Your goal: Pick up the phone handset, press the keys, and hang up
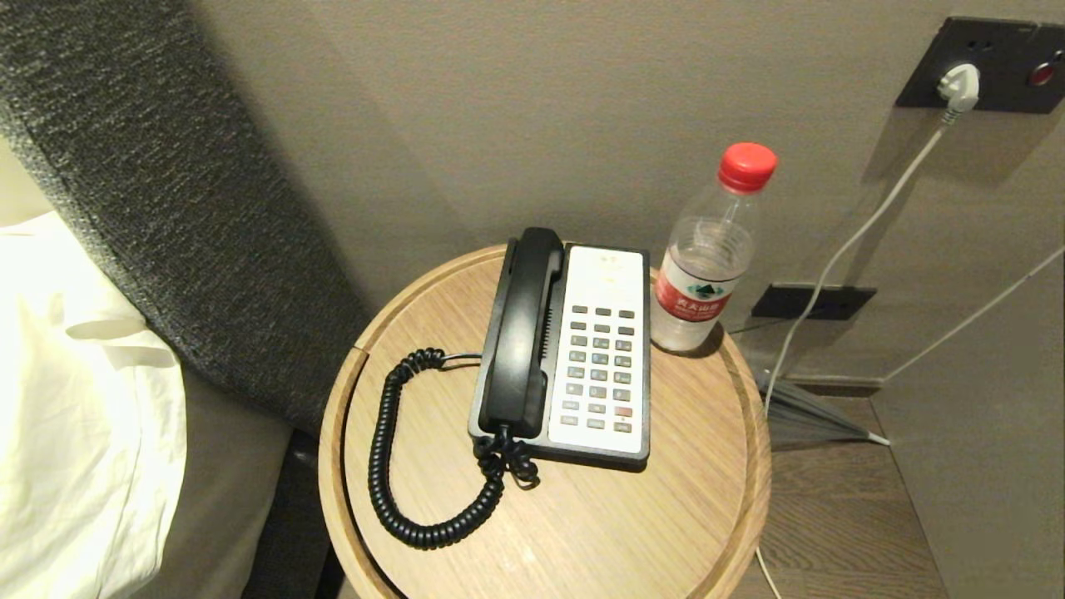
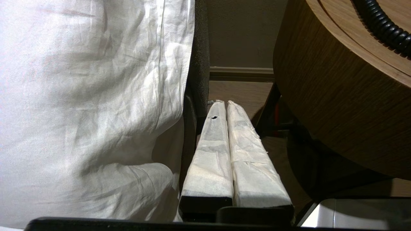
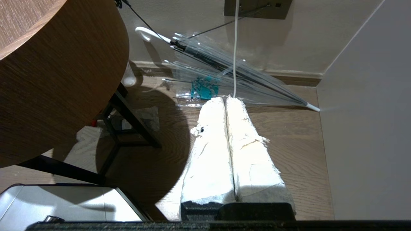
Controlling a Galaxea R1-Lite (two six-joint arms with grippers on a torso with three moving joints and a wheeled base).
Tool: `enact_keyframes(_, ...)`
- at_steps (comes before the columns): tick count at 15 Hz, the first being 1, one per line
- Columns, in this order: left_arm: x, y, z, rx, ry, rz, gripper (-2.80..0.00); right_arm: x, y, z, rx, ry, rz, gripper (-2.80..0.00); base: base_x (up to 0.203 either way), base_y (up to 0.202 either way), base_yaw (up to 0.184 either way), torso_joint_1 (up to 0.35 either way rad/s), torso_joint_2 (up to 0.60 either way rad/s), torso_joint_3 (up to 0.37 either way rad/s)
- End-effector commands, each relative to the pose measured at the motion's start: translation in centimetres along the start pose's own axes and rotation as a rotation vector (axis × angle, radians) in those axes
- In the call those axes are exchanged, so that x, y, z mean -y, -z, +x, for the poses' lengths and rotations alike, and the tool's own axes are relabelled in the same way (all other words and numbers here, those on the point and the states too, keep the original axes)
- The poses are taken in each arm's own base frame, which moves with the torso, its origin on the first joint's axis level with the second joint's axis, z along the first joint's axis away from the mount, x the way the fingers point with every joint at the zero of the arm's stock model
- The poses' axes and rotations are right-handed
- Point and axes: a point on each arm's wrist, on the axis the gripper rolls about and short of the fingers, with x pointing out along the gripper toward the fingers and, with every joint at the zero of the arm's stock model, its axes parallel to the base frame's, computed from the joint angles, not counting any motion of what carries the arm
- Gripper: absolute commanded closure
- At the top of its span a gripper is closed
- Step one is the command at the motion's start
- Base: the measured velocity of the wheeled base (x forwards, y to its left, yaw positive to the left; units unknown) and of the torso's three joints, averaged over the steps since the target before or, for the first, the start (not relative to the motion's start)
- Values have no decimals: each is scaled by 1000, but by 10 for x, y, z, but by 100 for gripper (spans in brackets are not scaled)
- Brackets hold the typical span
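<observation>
The black phone handset [image 1: 522, 333] lies in its cradle on the left side of the phone base [image 1: 601, 353], whose white panel carries the grey keys [image 1: 599, 366]. A black coiled cord [image 1: 391, 466] loops from the handset's near end across the round wooden table [image 1: 582, 532]; a stretch of that cord [image 2: 382, 27] shows in the left wrist view. Neither arm appears in the head view. My left gripper [image 2: 226, 103] hangs low between the bed and the table, shut and empty. My right gripper [image 3: 225, 98] hangs low on the table's other side above the floor, shut and empty.
A clear water bottle [image 1: 707, 258] with a red cap stands right of the phone. White bedding [image 1: 75, 399] and a dark headboard [image 1: 166, 208] are on the left. A transparent umbrella [image 3: 231, 70] lies on the floor by the wall, under a white charger cable [image 1: 840, 249].
</observation>
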Motion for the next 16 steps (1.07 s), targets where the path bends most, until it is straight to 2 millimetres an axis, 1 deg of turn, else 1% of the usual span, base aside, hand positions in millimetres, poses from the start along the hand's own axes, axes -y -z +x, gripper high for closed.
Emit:
enact_keyframes(1, 0, 0, 0, -2, 0, 0, 0, 0, 0, 0, 6, -1, -1, 0, 0, 0, 0, 0, 0, 0)
enact_keyframes(16, 0, 0, 0, 0, 0, 2, 0, 0, 0, -1, 7, -1, -1, 0, 0, 0, 0, 0, 0, 0)
